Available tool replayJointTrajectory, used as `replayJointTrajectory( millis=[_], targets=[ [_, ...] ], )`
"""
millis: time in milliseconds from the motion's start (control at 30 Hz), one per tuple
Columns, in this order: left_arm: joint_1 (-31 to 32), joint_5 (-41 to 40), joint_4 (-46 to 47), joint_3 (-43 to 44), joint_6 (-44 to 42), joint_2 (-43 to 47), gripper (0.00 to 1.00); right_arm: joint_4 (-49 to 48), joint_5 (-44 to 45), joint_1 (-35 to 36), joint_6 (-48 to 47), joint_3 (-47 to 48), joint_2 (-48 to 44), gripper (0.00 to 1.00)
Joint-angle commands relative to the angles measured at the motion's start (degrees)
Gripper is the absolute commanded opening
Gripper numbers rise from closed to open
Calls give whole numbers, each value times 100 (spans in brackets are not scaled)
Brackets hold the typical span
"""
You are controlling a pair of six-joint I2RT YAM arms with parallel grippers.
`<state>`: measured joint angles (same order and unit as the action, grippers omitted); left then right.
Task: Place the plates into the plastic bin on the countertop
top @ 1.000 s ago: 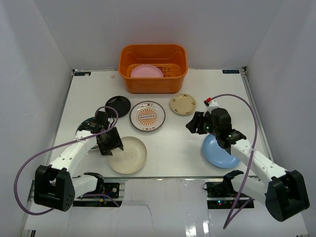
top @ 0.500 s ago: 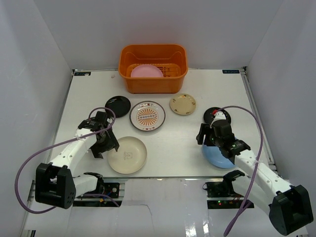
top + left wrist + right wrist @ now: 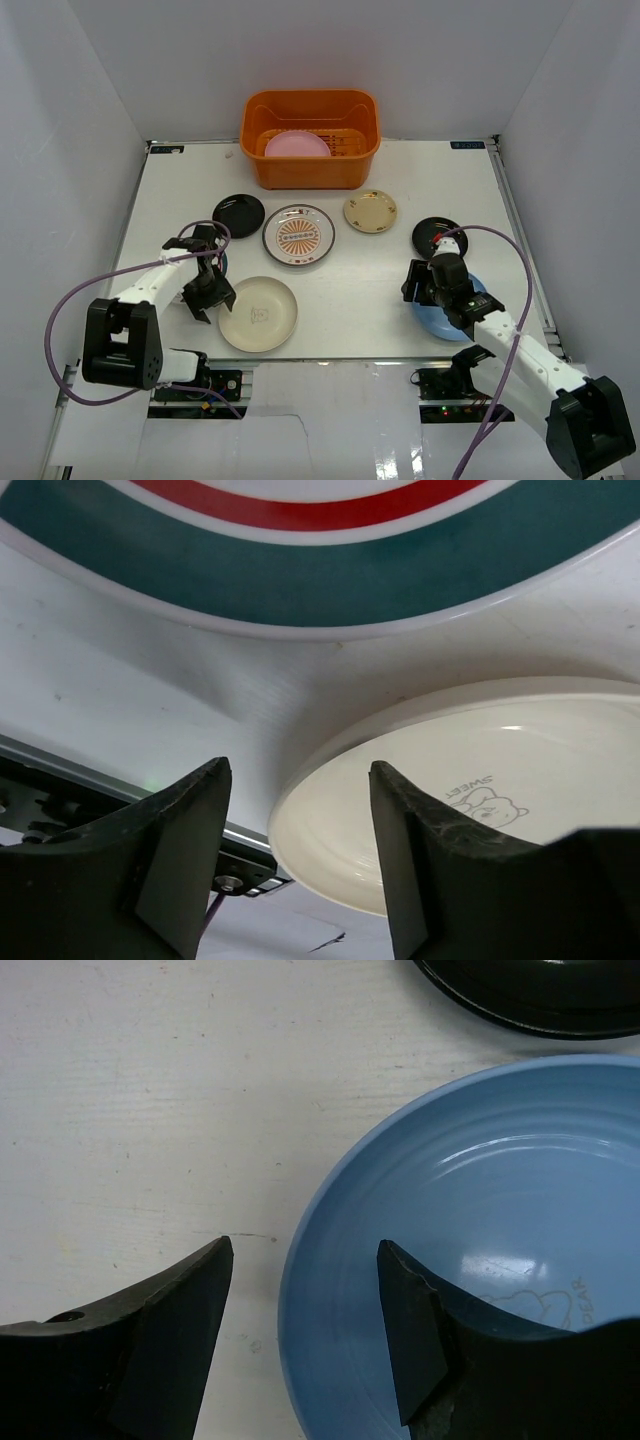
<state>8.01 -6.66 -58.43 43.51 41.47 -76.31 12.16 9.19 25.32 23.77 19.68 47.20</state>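
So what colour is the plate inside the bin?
The plate in the bin is pink, clearest in the top view.

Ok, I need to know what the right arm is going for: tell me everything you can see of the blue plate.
The blue plate is round, shallow, pale blue and glossy, like plastic, with a raised rim and a faint drawing with lettering inside. It lies flat, right way up, on the white table near its front right. A black plate lies just behind, not touching. The right pincer stands open over its rim; contact is unclear.
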Motion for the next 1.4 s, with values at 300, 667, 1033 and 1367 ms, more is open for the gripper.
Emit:
replayJointTrajectory(
  millis=[300, 667, 1033, 1367],
  targets=[
    [166, 569, 719, -360, 247, -24, 52, -215, 461, 61, 145, -26, 377, 60],
    [456, 1008, 895, -413, 28, 213, 0, 146, 751, 96, 374, 89, 545, 46],
    [1071, 1904, 1027, -36, -96, 1803, 0, 392, 908, 350, 357, 492, 1265, 47],
    [1176, 1782, 1603, 1783, 70, 2042, 0, 542, 1077, 904, 594, 519, 1292, 8]
  ],
)
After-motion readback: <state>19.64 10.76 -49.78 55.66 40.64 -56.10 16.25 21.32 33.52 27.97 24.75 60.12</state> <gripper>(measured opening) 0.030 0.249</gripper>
